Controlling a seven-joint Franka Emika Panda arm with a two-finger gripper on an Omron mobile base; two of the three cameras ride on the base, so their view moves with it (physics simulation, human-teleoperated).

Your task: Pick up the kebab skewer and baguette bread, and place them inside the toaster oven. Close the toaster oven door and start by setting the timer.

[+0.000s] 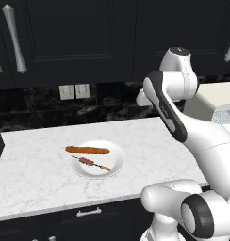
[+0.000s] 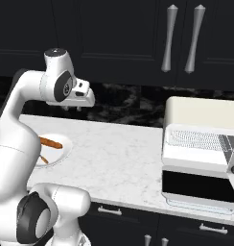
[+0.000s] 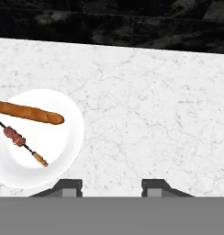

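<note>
Gripper [image 3: 111, 186]: two dark finger tips at the bottom of the hand view, spread wide apart, nothing between them. It hangs high above bare white marble counter [image 3: 155, 114], looking down. In the right base view the hand sits at the end of the bent arm, well above the counter, to the right of the plate.

Plate [image 3: 63, 151]: one, white, round, on the counter, at the left in the hand view, off to the side of the finger tips and not beneath them. It carries two items:
- Baguette bread [image 3: 31, 113]: one, orange-brown, lying flat across the far part of the plate.
- Kebab skewer [image 3: 22, 142]: one, thin stick with a reddish-brown meat chunk and an orange tip, lying just beside the baguette on its near side, apart from it at the tip end.

Left base view confirms: plate [image 1: 118, 160], baguette [image 1: 87, 150], skewer [image 1: 92, 163], the skewer at an angle to the baguette.

Toaster oven [image 2: 200, 117]: one, cream-white, on the counter at the right, well apart from the plate. Toaster oven door [image 2: 198, 186] is folded down, open; one wire rack [image 2: 195, 139] visible inside. Two dark knobs at its right edge.

Background: black upper cabinets with silver handles [image 2: 168, 38], dark marbled backsplash, two wall outlets [image 1: 74, 91].
</note>
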